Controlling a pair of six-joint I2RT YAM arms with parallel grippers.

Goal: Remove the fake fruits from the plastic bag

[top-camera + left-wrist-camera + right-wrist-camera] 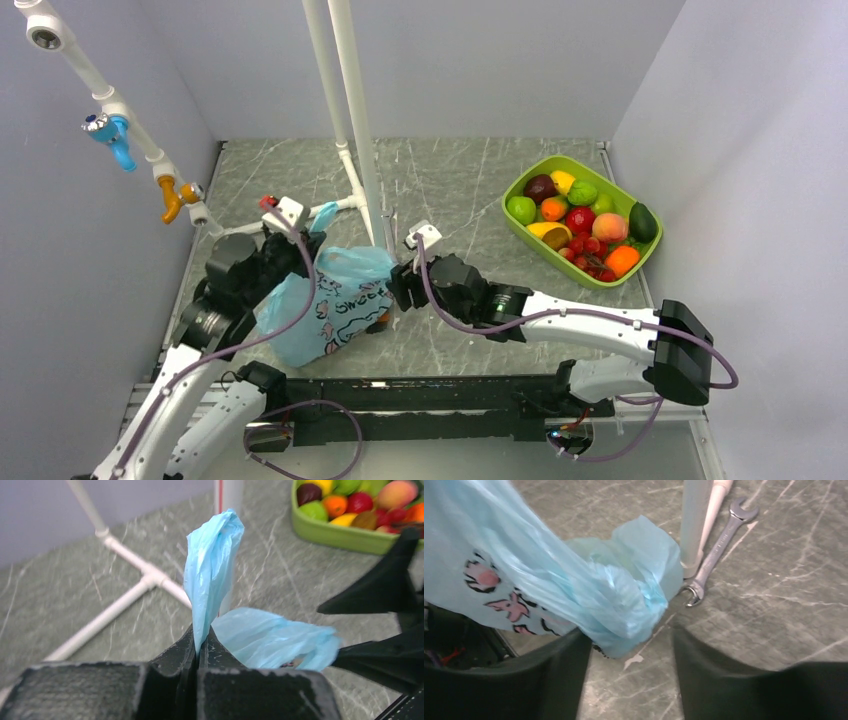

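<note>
Bag (pixel 335 300): one, thin crinkly light blue, with pink-and-dark cartoon figures and dark lettering; lifted off the table.
Left claw (pixel 197 645): closed tight on a twisted fold of the bag, which stood up past its tips.
Right claw (pixel 630 632): jaws apart, the bag's bunched end just ahead, between them; contact unclear.
Fruits (pixel 581 219): about a dozen, glossy green, red, orange and yellow, well beyond the right claw.
Tray (pixel 340 537): one, lime green, held the fruits.
Wrench (pixel 716 550): one, beyond the right claw, by a pole (pixel 694 525).
</note>
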